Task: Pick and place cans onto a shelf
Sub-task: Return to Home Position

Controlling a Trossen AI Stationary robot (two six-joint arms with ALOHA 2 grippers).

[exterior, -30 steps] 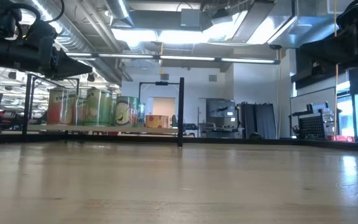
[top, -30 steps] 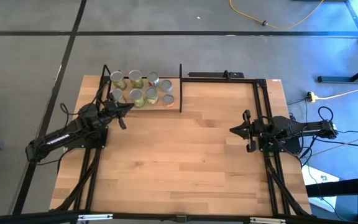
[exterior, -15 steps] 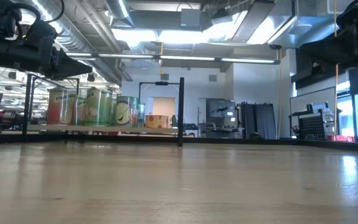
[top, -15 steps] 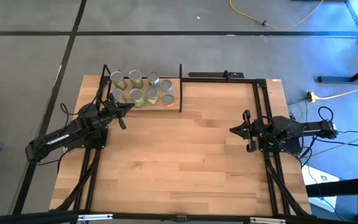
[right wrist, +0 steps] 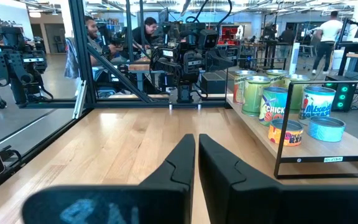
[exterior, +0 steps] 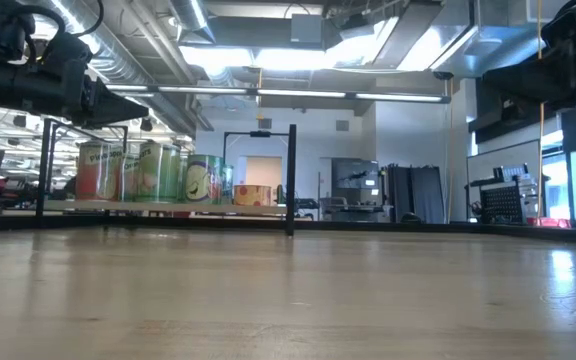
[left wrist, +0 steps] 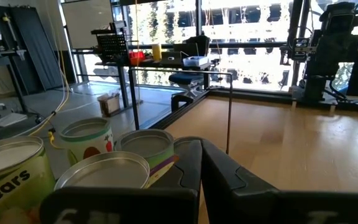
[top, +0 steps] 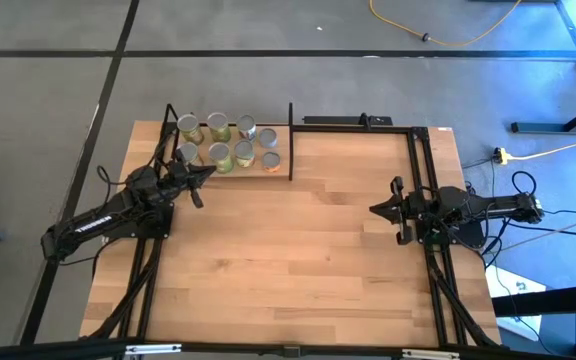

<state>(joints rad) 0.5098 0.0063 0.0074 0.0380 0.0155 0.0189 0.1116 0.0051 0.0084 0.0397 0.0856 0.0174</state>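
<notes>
Holding the dark six-joint left arm point(top: 108, 215) folded back and set diagonally, with its black two-finger left gripper point(top: 205, 172) pointing forward and inward. Pressing that gripper's fingers point(left wrist: 188, 165) together, tips meeting. Resting the dark six-joint right arm point(top: 478, 208) folded at its own side, wrist level, aiming the black two-finger right gripper point(top: 375, 209) across toward the left arm, its fingers point(right wrist: 179, 158) lying side by side, almost touching.

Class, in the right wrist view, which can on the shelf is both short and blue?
The flat blue can; its short neighbour is orange-yellow, and the other cans stand taller.
</notes>
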